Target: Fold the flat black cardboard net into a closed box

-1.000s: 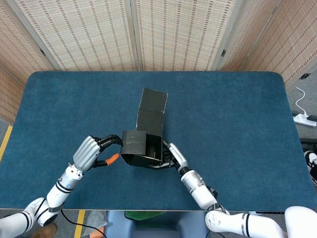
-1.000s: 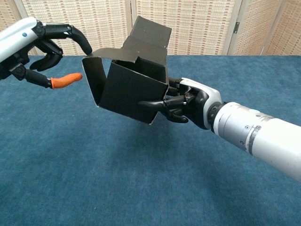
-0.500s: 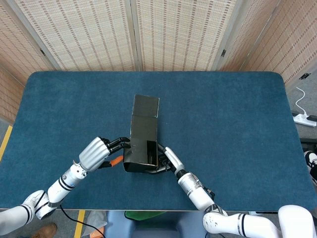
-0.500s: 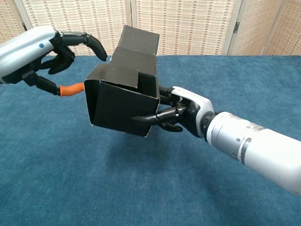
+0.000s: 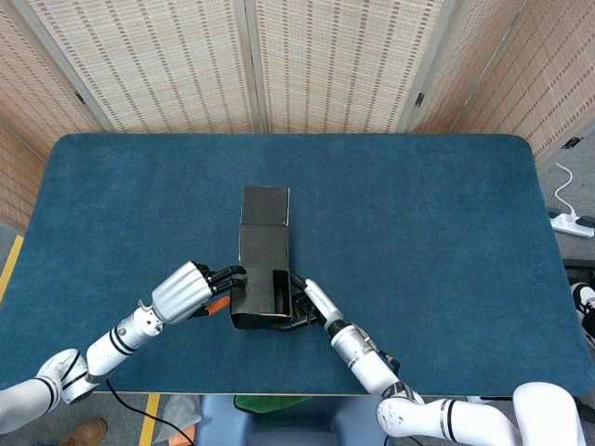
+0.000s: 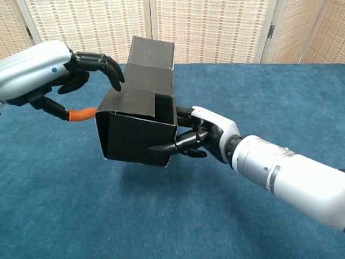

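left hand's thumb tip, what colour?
Orange. The left hand has an orange thumb tip against the black box; clearest in the chest view.

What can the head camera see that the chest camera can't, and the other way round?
Only the head view shows the whole table from above and a power strip on the floor. Only the chest view shows the box's front wall held clear of the cloth, with its shadow below. Both show the box, the left hand touching its side with an orange fingertip, the right hand gripping its other side, and the screens behind.
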`<state>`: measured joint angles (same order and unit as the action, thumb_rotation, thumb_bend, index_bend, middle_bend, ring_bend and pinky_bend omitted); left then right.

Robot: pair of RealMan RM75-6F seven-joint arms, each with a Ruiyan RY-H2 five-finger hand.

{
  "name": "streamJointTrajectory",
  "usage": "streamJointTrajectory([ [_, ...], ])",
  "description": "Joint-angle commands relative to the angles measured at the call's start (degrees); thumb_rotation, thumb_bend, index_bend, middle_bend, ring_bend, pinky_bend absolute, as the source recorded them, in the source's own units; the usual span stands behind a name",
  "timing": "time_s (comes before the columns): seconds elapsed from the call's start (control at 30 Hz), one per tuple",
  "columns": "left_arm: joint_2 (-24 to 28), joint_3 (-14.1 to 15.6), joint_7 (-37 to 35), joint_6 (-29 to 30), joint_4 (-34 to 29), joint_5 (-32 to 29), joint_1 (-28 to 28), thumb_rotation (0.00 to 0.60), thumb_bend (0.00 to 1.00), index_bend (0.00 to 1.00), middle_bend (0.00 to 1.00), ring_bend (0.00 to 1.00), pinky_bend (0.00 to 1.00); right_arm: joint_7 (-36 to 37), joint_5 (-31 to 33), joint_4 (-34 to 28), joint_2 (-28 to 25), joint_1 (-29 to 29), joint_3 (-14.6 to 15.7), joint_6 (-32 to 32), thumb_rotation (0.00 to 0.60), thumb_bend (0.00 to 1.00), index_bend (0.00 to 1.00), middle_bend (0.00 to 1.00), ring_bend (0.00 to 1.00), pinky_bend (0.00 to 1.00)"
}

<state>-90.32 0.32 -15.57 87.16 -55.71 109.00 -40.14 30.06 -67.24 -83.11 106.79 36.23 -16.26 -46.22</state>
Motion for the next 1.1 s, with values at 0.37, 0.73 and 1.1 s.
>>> streamJointTrajectory([
  [0.37,-4.63,3.41,-1.79,0.59,8.21,1.56,-0.84,0.600,0.33,0.47,0.45,0.87,0.93,-1.32,-0.36,4.13,2.87,1.07,0.69,0.34,0.600,0.19,0.55,0.66,0.78,1.00],
  [0.73,-6.97,4.92,-2.72,0.61,12.99,1.42,-1.57,0.600,0.33,0.47,0.45,0.87,0.92,-2.22,-1.66,7.94,4.59,1.69,1.54,0.51,0.600,0.19,0.55,0.66,0.78,1.00],
  [1.1,-12.06,6.55,-5.70,1.95,21.08,0.62,-0.25,0.600,0.33,0.47,0.45,0.87,0.92,-0.64,-3.79,14.46,6.74,2.39,2.22,0.96,0.600,0.19,0.55,0.65,0.78,1.00],
])
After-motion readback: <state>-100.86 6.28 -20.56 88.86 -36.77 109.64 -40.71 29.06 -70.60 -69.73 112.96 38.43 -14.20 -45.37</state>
